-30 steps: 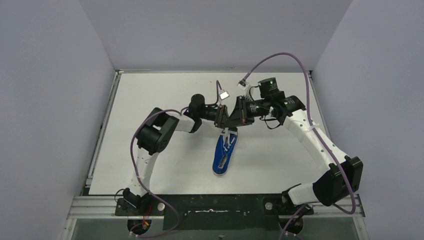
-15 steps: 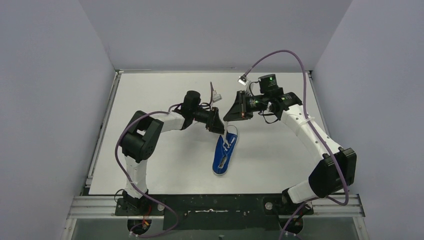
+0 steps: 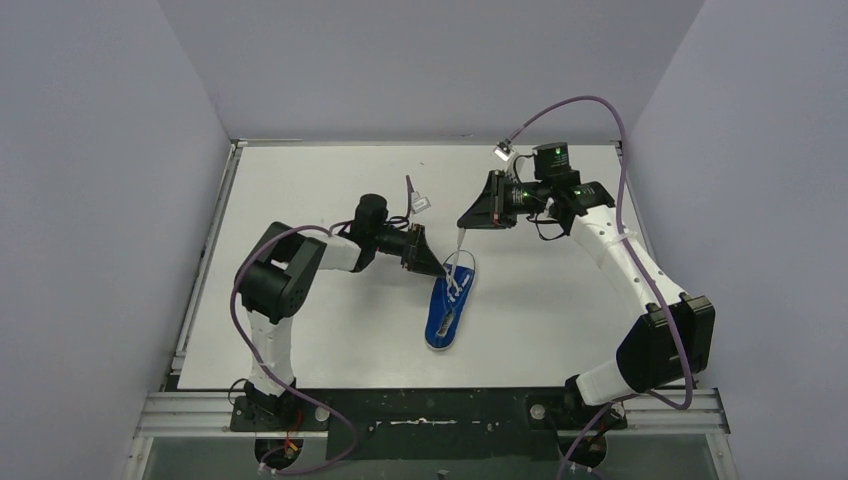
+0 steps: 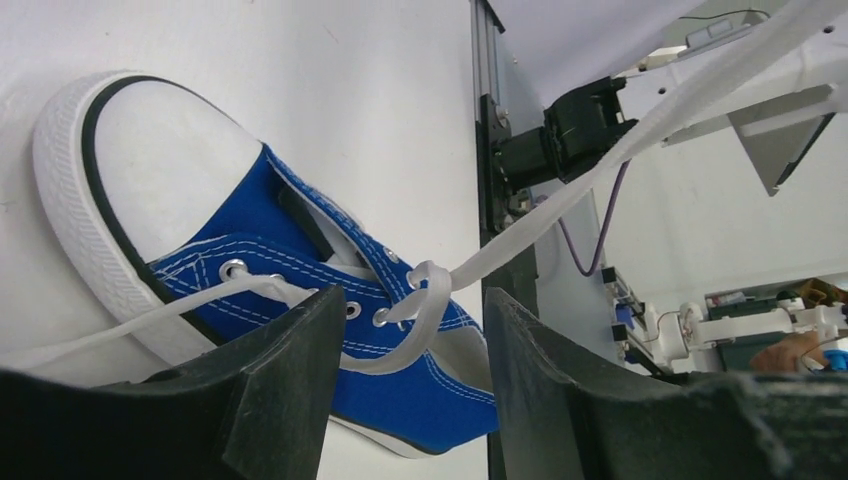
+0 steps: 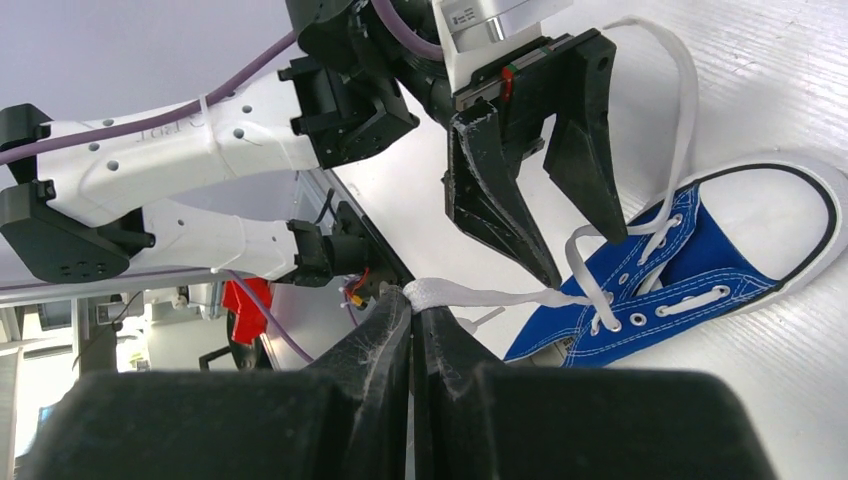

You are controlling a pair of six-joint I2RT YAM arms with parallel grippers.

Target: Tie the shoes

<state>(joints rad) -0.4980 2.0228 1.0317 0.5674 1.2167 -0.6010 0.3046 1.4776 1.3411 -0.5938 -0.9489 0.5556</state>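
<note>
The blue shoe (image 3: 446, 301) with white toe cap lies mid-table, toe toward the back. My right gripper (image 3: 466, 222) hovers above and behind the toe, shut on the end of a white lace (image 5: 500, 295) that runs taut down to the eyelets. In the right wrist view the lace end sits pinched at my right gripper's (image 5: 412, 292) tips. My left gripper (image 3: 433, 266) is low beside the shoe's left front, open. In the left wrist view a lace loop (image 4: 428, 300) and the shoe (image 4: 250, 250) show beyond the gap of my left gripper (image 4: 412, 300), nothing clamped.
The white table (image 3: 300, 190) is walled on the left, back and right. A metal rail (image 3: 200, 270) runs along its left edge. Purple cables (image 3: 590, 110) arc above both arms. My left arm's fingers (image 5: 490, 200) hang close to the taut lace.
The two grippers, close together above the shoe a second ago, have moved apart: the left went down and left beside the shoe, the right drew back, pulling the lace taut.
</note>
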